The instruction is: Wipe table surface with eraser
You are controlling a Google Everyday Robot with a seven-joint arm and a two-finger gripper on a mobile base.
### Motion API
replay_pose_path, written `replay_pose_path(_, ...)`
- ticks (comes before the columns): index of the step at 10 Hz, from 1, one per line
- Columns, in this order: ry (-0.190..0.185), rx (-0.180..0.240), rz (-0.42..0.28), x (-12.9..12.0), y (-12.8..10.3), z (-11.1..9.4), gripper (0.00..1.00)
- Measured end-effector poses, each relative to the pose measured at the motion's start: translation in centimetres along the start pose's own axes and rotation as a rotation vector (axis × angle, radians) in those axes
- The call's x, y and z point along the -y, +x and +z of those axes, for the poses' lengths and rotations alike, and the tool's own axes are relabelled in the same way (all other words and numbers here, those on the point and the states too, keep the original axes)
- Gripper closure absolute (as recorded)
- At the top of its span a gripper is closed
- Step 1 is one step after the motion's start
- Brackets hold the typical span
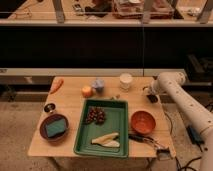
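Tool: low over the desk's far right corner as pictured; open or closed, cannot tell
Eraser: seemingly the teal block in the dark bowl, near left corner
Relation: eraser lies diagonally across from the tool, well apart, tray between; long axis roughly left-right
Surface: bare wood shows only in strips around the tray
Room: crowded; orange bowl sits near the likely reach path

cam: one, high, angled down | table mid-distance (whole top visible) | gripper frame right, over table
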Motion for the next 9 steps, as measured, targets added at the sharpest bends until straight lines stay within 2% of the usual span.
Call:
replay_pose_path(1,0.011,0.002,-0.003,0.7,0.9,0.8,1.00)
replay_pose_path(4,0.049,0.012,-0.007,1.7,1.0,1.9,1.00)
replay_pose_path(6,0.080,0.022,-0.032,3.7,1.1,2.5,1.00)
replay_pose_path(9,0.126,0.053,-0.089,7.0,-0.6,3.1,1.00)
